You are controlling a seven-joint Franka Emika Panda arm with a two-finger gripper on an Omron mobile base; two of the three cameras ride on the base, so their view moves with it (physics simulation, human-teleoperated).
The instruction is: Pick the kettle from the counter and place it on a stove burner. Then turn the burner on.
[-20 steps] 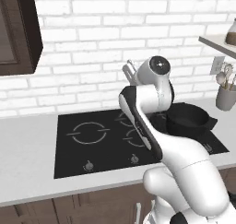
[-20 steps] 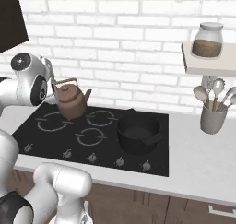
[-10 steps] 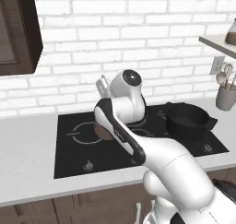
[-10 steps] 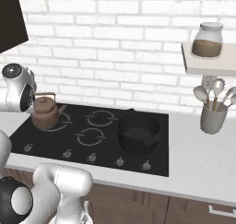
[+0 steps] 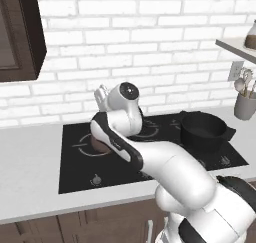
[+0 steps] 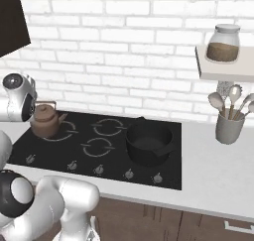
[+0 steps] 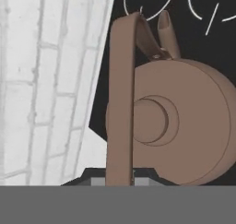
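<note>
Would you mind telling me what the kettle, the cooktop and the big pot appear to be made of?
Kettle: probably copper or a coppery metal, matte brown all over, no shine. Cooktop: looks like black glass, flat and smooth with thin grey rings printed on it. Pot: dark, dull metal, perhaps cast iron; the rendering leaves it open.

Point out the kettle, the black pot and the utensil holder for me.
kettle (image 6: 44, 125): right base view, on its brown body.
black pot (image 6: 148, 145): right base view, on its front wall.
utensil holder (image 6: 228, 130): right base view, on the grey cup's side.

Matt copper-brown kettle (image 7: 184, 126), seemingly metal; glossy black cooktop (image 6: 163, 173).
</note>
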